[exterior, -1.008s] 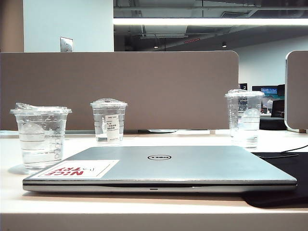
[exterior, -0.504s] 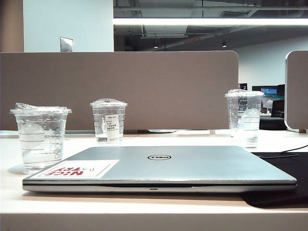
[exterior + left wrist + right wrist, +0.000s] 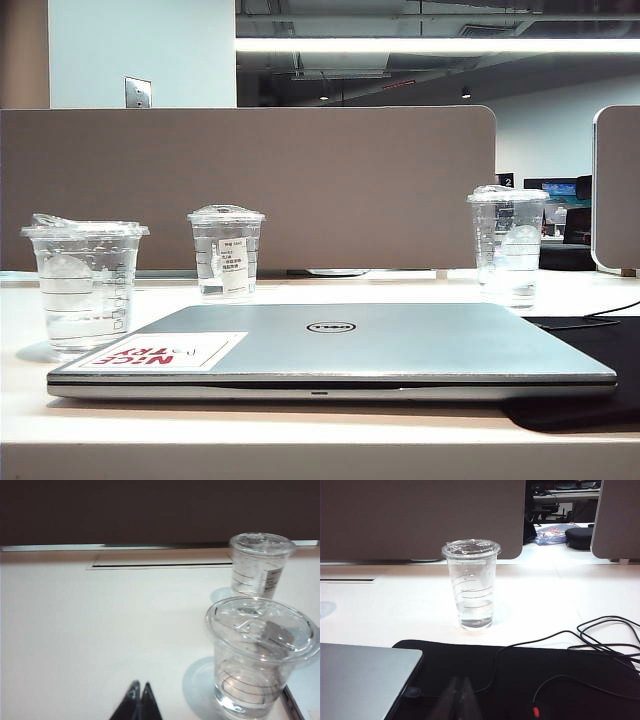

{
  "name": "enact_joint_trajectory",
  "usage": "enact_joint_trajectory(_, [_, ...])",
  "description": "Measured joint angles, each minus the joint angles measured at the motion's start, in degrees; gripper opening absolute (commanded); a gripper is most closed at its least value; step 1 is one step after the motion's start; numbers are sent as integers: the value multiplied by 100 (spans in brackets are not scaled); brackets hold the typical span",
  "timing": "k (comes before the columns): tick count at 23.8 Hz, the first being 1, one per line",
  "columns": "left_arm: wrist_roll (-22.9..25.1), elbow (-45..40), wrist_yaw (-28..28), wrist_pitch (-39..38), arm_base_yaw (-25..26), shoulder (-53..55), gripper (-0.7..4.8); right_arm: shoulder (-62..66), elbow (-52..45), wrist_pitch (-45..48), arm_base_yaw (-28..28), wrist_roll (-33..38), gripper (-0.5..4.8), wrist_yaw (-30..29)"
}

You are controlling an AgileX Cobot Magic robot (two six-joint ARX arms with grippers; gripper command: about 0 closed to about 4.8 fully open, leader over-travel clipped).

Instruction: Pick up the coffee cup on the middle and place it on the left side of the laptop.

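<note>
The coffee cup [image 3: 85, 290] is short, wide and clear, with a lid and printed lines. It stands upright on the table just left of the closed silver laptop [image 3: 400, 345]. In the left wrist view the coffee cup [image 3: 260, 655] is close by, off to one side of my left gripper [image 3: 140, 686], which is shut, empty and apart from it. A strip of the laptop's edge [image 3: 292, 705] shows beside the cup. My right gripper [image 3: 460, 680] is shut and empty above a black mat [image 3: 545, 680], near the laptop's corner [image 3: 360, 680]. Neither gripper appears in the exterior view.
A clear cup with a white paper label [image 3: 226, 255] stands behind the laptop's left part, also seen as the labelled cup [image 3: 261, 565]. A taller clear cup [image 3: 507, 250] stands at the back right. Black cables [image 3: 605, 635] lie over the mat. A grey partition [image 3: 300, 180] closes the table's far edge.
</note>
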Motion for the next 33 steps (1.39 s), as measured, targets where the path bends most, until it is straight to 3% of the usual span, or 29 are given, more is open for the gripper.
enact_joint_trajectory(33, [0,0,11,0,-17,0,-5,0,0,0,-184,-2,-5,0])
